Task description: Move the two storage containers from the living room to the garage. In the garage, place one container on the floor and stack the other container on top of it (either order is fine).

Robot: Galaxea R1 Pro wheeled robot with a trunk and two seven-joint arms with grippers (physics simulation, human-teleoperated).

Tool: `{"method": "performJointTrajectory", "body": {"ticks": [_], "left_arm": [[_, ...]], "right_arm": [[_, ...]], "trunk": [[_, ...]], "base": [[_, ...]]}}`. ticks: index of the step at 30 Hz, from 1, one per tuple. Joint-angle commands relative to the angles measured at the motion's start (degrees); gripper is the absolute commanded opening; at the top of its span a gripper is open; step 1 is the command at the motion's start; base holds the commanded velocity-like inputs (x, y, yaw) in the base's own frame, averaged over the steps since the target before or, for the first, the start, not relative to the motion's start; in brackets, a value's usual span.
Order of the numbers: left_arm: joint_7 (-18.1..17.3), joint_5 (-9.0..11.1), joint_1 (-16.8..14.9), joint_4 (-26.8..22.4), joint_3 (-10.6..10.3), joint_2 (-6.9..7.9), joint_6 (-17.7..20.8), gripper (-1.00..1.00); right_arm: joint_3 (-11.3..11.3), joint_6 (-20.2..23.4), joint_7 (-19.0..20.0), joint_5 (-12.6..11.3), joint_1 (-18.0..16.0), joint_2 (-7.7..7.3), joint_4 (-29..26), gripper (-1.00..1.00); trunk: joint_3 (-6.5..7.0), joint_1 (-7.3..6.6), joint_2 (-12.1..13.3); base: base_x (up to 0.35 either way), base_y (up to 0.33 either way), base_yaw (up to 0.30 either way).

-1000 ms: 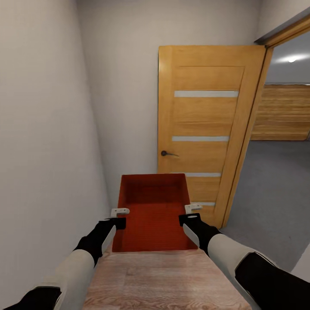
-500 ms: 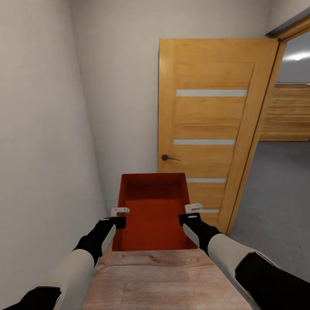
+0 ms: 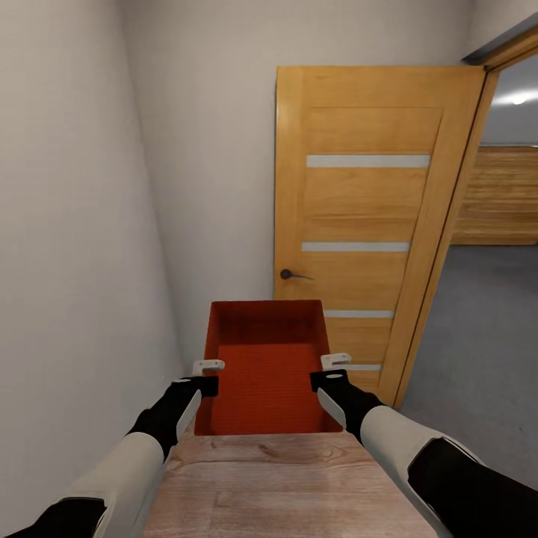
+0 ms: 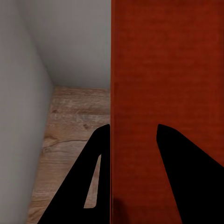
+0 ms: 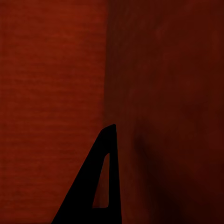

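Both arms are carrying one storage container (image 3: 267, 366) out in front of me, level and low, and I hold it that way so a single bin sits balanced between two grips instead of hanging off one wrist. My left gripper (image 3: 207, 376) takes the left long wall and my right gripper (image 3: 335, 370) the right wall, directly opposite each other, which should keep the bin from twisting as the base rolls. In the left wrist view the jaws straddle the orange-red wall (image 4: 135, 93), one finger (image 4: 91, 182) outside and one inside, clamped onto it. In the right wrist view I can make out one finger (image 5: 95, 182) against the red surface, so I judge that side clenched on its wall too, going by the head view. The bin hangs over light wood flooring (image 3: 284, 486) in a narrow corridor, near the white wall (image 3: 67, 261) on my left. Ahead stands an open wooden door (image 3: 359, 224), with grey floor (image 3: 478, 351) beyond the doorway to my right; that looks like the garage, where this bin belongs.
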Motion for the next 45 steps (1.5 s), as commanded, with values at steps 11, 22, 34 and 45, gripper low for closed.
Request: {"method": "performJointTrajectory", "body": {"ticks": [11, 22, 34, 45], "left_arm": [[0.5, 0.5, 0.0, 0.0, 0.0, 0.05, 0.3, -1.0], [0.6, 0.5, 0.0, 0.0, 0.0, 0.05, 0.3, -1.0], [0.6, 0.5, 0.0, 0.0, 0.0, 0.05, 0.3, -1.0], [0.6, 0.5, 0.0, 0.0, 0.0, 0.05, 0.3, -1.0]], "right_arm": [[-0.9, -1.3, -0.4, 1.3, -0.1, -1.2, -0.2, -1.0], [-0.9, -1.3, -0.4, 1.3, -0.1, -1.16, -0.2, -1.0], [-0.9, -1.3, -0.4, 1.3, -0.1, -1.16, -0.2, -1.0], [-0.9, -1.3, -0.4, 1.3, -0.1, -1.17, -0.2, -1.0]], "trunk": [[-0.03, 0.02, -0.1], [-0.03, 0.02, -0.1], [-0.03, 0.02, -0.1], [-0.03, 0.02, -0.1]], "base": [[0.0, 0.0, -0.014], [0.0, 0.0, -0.214], [0.0, 0.0, -0.244], [0.0, 0.0, -0.245]]}}
